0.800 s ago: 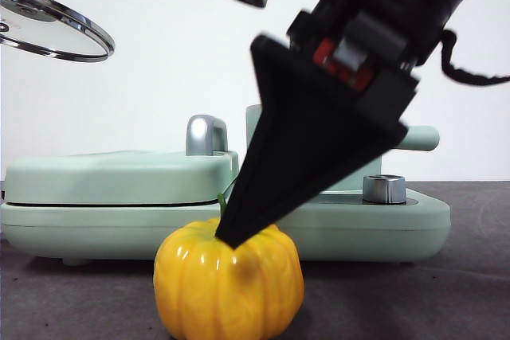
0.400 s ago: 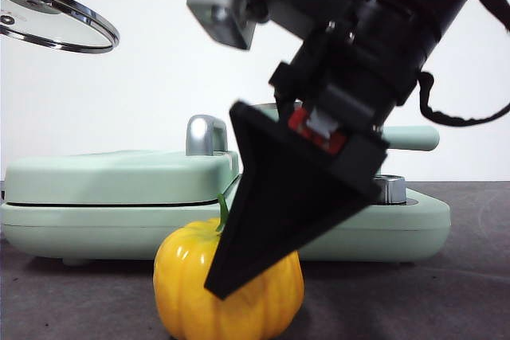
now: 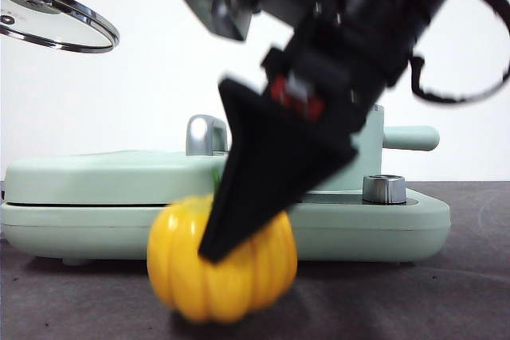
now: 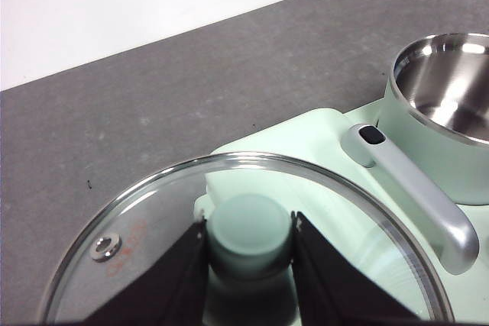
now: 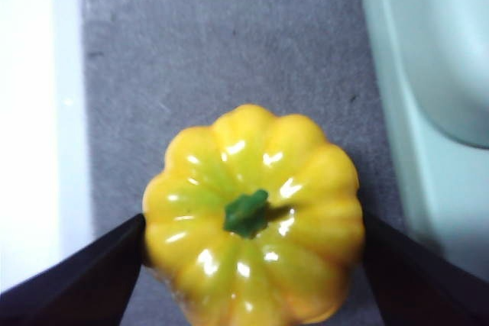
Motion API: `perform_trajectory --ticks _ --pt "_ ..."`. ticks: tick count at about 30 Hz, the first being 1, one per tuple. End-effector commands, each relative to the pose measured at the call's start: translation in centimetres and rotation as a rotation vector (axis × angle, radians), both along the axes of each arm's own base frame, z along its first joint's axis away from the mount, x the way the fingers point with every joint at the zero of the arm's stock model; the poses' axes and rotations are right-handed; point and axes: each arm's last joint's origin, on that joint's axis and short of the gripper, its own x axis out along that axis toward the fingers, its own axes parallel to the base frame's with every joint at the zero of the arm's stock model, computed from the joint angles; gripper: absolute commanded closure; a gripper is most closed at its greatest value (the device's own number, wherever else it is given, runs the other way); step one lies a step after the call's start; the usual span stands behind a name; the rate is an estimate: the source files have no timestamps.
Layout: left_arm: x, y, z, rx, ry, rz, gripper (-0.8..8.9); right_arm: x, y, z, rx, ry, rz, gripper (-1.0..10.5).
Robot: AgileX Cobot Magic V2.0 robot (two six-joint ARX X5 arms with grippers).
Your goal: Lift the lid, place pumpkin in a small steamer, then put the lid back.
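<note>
The glossy yellow pumpkin [image 3: 177, 268] with its green stem hangs blurred just above the dark table. My right gripper [image 3: 223, 244] is shut on the pumpkin, and in the right wrist view the pumpkin [image 5: 306, 181] sits between the two jaws of that gripper [image 5: 252, 223]. High at the upper left, my left gripper [image 4: 250, 228] is shut on the mint knob of the glass lid [image 4: 344, 211], and the lid [image 3: 56, 25] hangs tilted in the air. The small steamer [image 4: 428, 158] stands open with nothing inside it. In the front view the steamer [image 3: 371, 157] is mostly hidden behind the right arm.
The wide mint appliance base [image 3: 374, 224] spans the table behind the pumpkin, with a flat mint cover [image 3: 111, 174] on its left half, a silver handle [image 3: 205, 134] and a silver knob [image 3: 384, 189]. The steamer's side handle [image 3: 410, 138] points right.
My right gripper has come down around the pumpkin and risen a little with it. The pumpkin is now off the table and blurred by motion. The lid stays held aloft.
</note>
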Motion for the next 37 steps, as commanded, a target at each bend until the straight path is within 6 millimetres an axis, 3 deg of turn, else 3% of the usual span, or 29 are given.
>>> perform_trajectory --ticks 1,12,22,29,37 --pt "0.1 -0.1 0.8 -0.007 -0.05 -0.007 7.98 0.0 0.4 1.9 -0.008 0.036 -0.021 5.9" --pt "0.1 -0.1 0.8 -0.007 -0.049 -0.007 7.98 1.1 -0.5 8.7 -0.096 0.153 -0.17 5.9" --pt "0.2 -0.1 0.8 -0.01 -0.051 -0.006 7.98 5.0 -3.8 14.8 -0.107 -0.004 -0.548 5.9" --pt "0.2 -0.1 0.8 -0.011 -0.05 -0.005 7.98 8.1 -5.4 16.1 -0.068 -0.03 -0.692 5.9" --pt "0.2 -0.1 0.8 -0.03 -0.045 0.002 7.98 12.8 -4.6 15.7 -0.072 -0.029 -0.747 5.9"
